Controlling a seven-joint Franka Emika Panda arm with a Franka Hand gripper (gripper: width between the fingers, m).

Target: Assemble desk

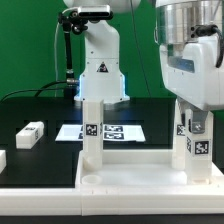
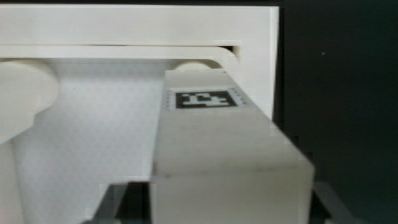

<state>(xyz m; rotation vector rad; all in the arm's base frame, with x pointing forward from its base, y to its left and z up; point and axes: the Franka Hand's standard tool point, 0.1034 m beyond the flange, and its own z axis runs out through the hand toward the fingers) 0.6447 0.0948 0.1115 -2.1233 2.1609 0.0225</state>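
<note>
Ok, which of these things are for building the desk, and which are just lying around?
For the desk:
- desk top
- standing leg, upright at a corner of the desk top
- held leg, pinched in the gripper
- loose leg, lying on the table

Not desk parts:
- marker board, flat on the table
- robot base at the back

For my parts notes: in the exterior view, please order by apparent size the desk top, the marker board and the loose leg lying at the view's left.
1. desk top: largest, though also nearest the camera.
2. marker board: partly hidden behind an upright leg.
3. loose leg: smallest.
</note>
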